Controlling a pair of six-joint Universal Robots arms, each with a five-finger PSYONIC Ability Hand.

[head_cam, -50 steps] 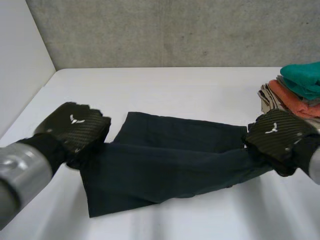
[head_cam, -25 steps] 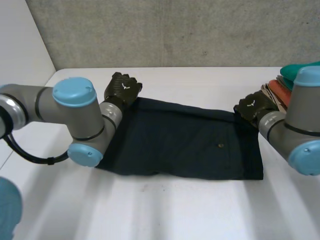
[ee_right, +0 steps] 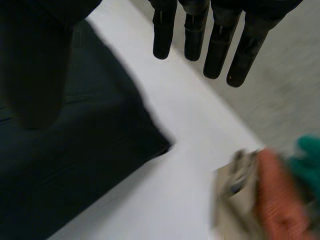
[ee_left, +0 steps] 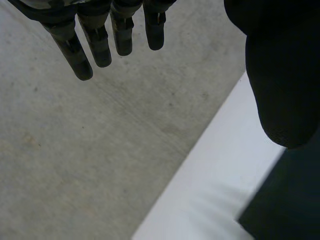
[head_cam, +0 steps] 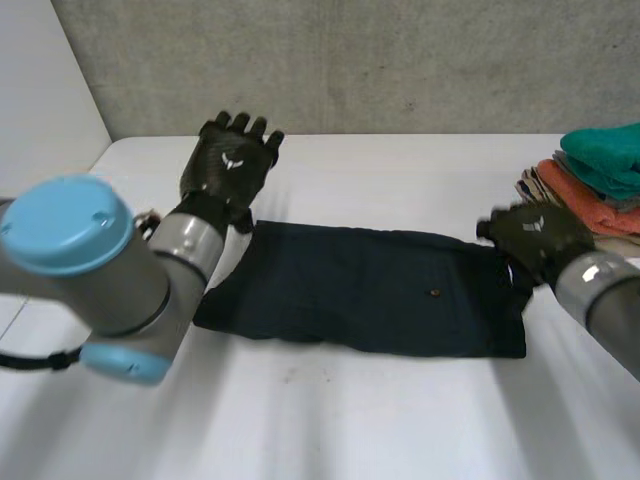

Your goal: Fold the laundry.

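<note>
- Since both hands are clear of the cloth, you're between folds. The dark garment (head_cam: 370, 290) lies flat mid-table as a long band running 9 to 3 o'clock, and it looks already folded lengthwise.
- Left hand (head_cam: 230, 165): lifted off the table at about 11 o'clock from the garment's left end. Its fingers (ee_left: 95, 45) are straight and spread, with nothing in them.
- Right hand (head_cam: 530, 235): at the garment's far right corner, roughly 2 o'clock from its middle. Its fingers (ee_right: 217, 45) are straight and apart from the thumb, with nothing pinched. Can't tell if the palm touches the cloth.
- White table (head_cam: 400, 420): bare at 6 o'clock of the garment.
- Stack of folded laundry (head_cam: 590, 185): teal on top, then orange, then beige. It sits at 3 o'clock, just past the right hand and apart from the garment.
- Step, as I read it: one fold is laid and the next is not yet begun.
- Next move, probably a crosswise fold, one short end over the other:
  - You'd need a pinch on both corners of one end.
  - Lift enough that the cloth clears itself.
  - Lay it down with the edges matched.
- Watch the 3 o'clock side, because the stack is close there and a wide swing could knock it.
</note>
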